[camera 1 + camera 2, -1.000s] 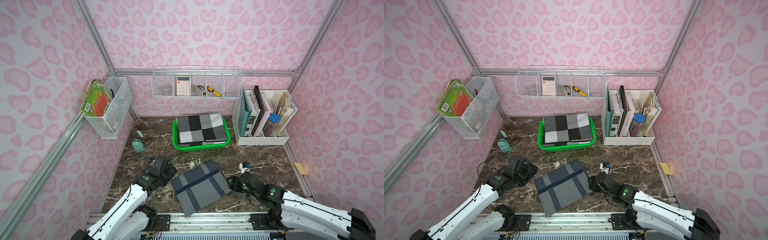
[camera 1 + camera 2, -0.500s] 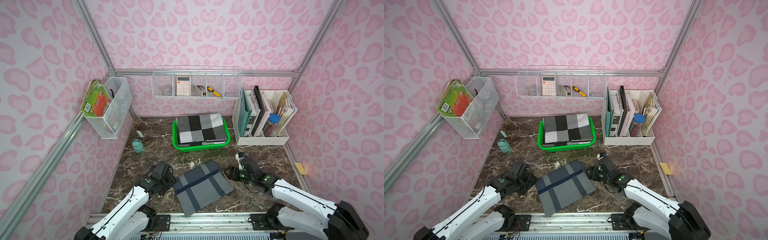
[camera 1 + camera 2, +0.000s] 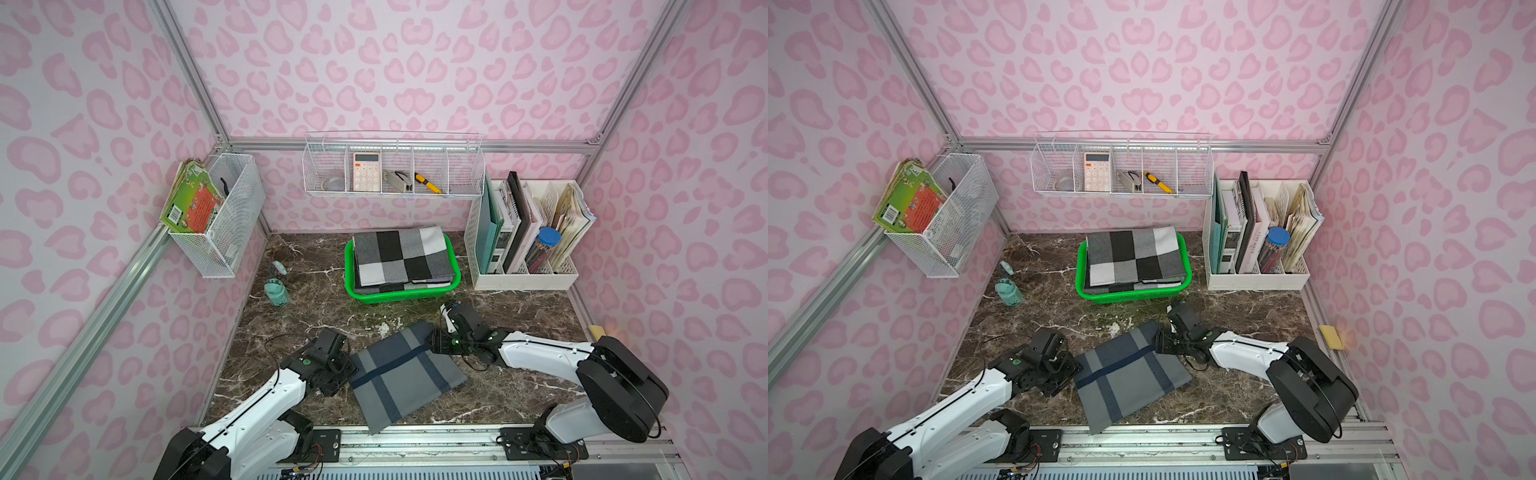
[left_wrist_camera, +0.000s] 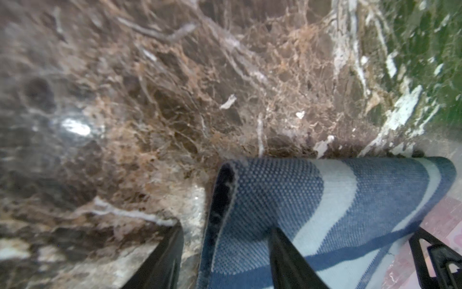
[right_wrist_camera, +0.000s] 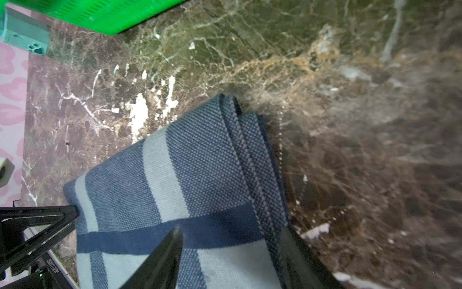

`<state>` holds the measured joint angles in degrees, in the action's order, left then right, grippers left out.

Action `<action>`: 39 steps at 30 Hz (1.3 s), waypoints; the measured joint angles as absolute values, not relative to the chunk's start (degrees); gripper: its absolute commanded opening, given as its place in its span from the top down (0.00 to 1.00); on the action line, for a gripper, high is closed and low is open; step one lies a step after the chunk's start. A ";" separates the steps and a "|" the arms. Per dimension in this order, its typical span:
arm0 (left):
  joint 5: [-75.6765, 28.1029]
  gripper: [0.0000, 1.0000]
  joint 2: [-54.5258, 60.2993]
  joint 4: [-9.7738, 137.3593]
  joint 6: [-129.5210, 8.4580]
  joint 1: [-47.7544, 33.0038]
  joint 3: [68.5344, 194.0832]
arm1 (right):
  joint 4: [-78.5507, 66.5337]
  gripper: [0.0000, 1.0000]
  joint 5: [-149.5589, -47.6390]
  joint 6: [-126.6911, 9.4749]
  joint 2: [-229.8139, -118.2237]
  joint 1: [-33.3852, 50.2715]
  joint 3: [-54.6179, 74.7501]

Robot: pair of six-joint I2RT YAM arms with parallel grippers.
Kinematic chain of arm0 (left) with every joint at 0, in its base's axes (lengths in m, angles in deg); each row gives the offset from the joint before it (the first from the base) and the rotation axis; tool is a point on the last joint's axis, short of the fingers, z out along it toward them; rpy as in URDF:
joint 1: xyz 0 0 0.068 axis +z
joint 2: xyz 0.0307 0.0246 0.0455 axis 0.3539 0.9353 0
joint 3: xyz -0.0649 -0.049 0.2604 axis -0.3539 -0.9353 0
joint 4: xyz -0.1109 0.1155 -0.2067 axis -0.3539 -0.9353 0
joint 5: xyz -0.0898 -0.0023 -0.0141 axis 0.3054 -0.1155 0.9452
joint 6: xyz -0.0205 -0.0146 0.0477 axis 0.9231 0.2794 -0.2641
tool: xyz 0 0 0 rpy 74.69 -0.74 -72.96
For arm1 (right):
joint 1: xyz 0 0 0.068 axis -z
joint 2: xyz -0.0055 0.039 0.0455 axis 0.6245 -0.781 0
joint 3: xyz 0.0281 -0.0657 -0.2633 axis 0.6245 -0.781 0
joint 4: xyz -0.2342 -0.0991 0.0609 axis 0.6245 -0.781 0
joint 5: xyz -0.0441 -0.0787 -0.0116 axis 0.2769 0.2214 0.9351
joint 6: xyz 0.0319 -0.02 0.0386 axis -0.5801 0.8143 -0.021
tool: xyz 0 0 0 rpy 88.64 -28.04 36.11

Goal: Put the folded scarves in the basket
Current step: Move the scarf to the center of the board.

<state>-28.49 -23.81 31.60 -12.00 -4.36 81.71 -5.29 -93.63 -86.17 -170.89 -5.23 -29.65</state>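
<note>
The folded scarf (image 3: pixel 405 370) (image 3: pixel 1129 370), grey-blue with navy stripes, lies flat on the marble table near its front edge. Behind it stands the green basket (image 3: pixel 455 276) (image 3: pixel 1187 274), which holds a folded black, grey and white checked cloth (image 3: pixel 401 255). My left gripper (image 3: pixel 349 371) (image 4: pixel 225 229) sits at the scarf's left edge, open, one finger (image 4: pixel 162 257) on the table and one over the cloth (image 4: pixel 325 200). My right gripper (image 3: pixel 432 343) (image 5: pixel 231 227) is at the scarf's far right corner (image 5: pixel 200 162), open, its fingers straddling the folded edge.
A teal bottle (image 3: pixel 276 293) and a small cap (image 3: pixel 280 268) lie left of the basket. A white file organiser (image 3: pixel 525 282) stands at the back right. Wire baskets (image 3: pixel 392 166) (image 3: pixel 220 232) hang on the walls. A yellow pad (image 3: pixel 596 330) sits at the right edge.
Both grippers have moved in onto the scarf's edges and their jaws have narrowed. The right gripper shifted toward the scarf's far right corner. The scarf has not moved.
</note>
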 measured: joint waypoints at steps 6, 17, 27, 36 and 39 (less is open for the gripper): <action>-26.15 0.45 -16.60 36.89 -13.50 -4.38 84.36 | -3.67 0.37 -90.37 -88.99 -168.90 -5.36 -34.11; -21.32 0.44 -4.21 45.50 -16.45 -4.36 90.83 | -4.06 0.32 -86.17 -96.93 -151.15 -5.36 -47.77; -25.75 0.31 -13.08 39.65 -18.90 -4.29 92.31 | -10.23 0.23 -86.50 -95.37 -138.85 -0.84 -48.38; -25.95 0.23 -18.57 36.52 -19.38 -4.25 88.92 | -9.07 0.24 -93.02 -88.12 -160.29 2.00 -33.80; -24.88 0.22 -20.71 36.24 -19.19 -4.36 87.04 | -7.67 0.25 -94.89 -86.98 -167.35 2.20 -29.32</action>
